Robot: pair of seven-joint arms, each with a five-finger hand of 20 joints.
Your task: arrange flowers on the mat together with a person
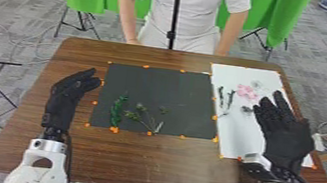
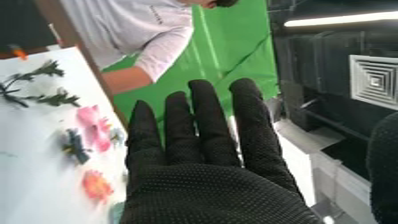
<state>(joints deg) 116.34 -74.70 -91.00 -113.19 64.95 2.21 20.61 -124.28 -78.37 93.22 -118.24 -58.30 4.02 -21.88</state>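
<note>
Hovering over the white sheet point(image 1: 233, 75), the right hand point(image 1: 284, 134) is open, fingers straight; the left hand point(image 1: 66, 92), fingers partly curled, is beside the dark mat point(image 1: 156, 86). Green sprigs point(image 1: 116, 113) lie on the mat's near half, a pink flower point(image 1: 247, 91) and dark stems point(image 1: 229, 99) on the sheet.
</note>
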